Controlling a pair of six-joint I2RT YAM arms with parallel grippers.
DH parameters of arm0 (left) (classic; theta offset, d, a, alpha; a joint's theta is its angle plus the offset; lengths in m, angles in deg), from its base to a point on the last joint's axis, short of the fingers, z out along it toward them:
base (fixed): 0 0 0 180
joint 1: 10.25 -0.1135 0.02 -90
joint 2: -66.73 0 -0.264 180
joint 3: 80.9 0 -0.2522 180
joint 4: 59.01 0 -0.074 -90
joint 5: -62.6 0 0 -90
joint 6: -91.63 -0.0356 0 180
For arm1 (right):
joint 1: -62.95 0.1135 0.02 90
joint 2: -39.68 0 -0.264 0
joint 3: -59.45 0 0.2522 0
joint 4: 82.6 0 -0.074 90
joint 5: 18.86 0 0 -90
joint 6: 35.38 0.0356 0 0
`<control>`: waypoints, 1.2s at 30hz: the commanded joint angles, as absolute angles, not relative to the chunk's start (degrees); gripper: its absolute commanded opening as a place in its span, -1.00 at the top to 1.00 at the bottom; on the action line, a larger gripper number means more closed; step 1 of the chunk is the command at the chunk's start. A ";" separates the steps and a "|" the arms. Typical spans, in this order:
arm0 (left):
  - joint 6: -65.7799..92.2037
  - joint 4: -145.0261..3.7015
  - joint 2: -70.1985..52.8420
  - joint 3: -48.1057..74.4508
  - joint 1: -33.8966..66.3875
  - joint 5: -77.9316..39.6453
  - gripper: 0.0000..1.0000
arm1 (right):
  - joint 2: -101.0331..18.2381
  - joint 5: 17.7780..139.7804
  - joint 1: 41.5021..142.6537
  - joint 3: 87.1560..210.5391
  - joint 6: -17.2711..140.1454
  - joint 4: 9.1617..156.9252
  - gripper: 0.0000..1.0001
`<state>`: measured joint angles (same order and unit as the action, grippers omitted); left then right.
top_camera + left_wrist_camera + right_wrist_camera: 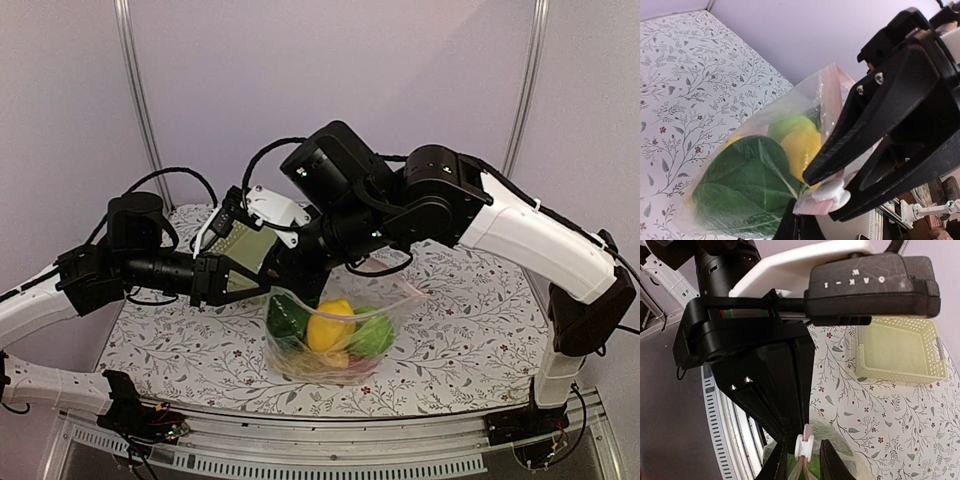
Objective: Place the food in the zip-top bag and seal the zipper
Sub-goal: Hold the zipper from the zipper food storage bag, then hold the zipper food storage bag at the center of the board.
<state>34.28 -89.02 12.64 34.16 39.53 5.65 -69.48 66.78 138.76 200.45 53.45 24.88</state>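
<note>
**Slider between the right jaws, strip running off to the robot's right**

The food (330,325) is in the bag (408,297), which stands on the table (470,330) near the front edge. Yellow and green pieces show through the clear wall. From above the mouth gapes in a loop, so I judge the zipper (832,85) is not yet run shut.

Both arms meet at the left end of the mouth. The left gripper (789,430) has its jaws together, clamped on the bag's edge at that corner. The white slider (804,446) sits just beside that pinch. The right gripper (821,199) straddles it, one finger on each side, jaws a little apart. In the right wrist view a thin gap shows on both sides of the slider. The left wrist view makes the lower finger look as though it touches, so contact is possibly there, but I cannot tell for sure.

The zipper's long axis runs from the left pinch across the mouth toward the robot's right. The slider lies at the anchored end, so the coming pull would go along the strip, away from the left gripper. The right arm is placed for that pull, and the left one serves as the anchor.
</note>
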 commanded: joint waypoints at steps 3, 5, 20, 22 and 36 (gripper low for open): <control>33.18 -88.05 12.85 32.34 40.28 6.92 1.00 | -71.10 64.77 139.17 201.80 52.60 24.63 0.72; 33.12 -88.01 12.93 32.34 40.37 6.96 1.00 | -71.29 64.84 139.15 201.80 52.60 24.78 0.89; 27.35 -91.77 15.08 32.10 40.29 4.34 -0.06 | -66.36 69.20 138.89 197.19 53.98 29.66 1.00; 26.85 -90.86 14.84 32.00 40.28 5.48 -0.08 | -66.00 70.16 138.65 197.11 54.30 29.83 1.00; 26.48 -87.85 15.60 33.39 40.28 7.78 0.54 | -62.47 76.40 136.78 192.49 58.17 33.27 1.00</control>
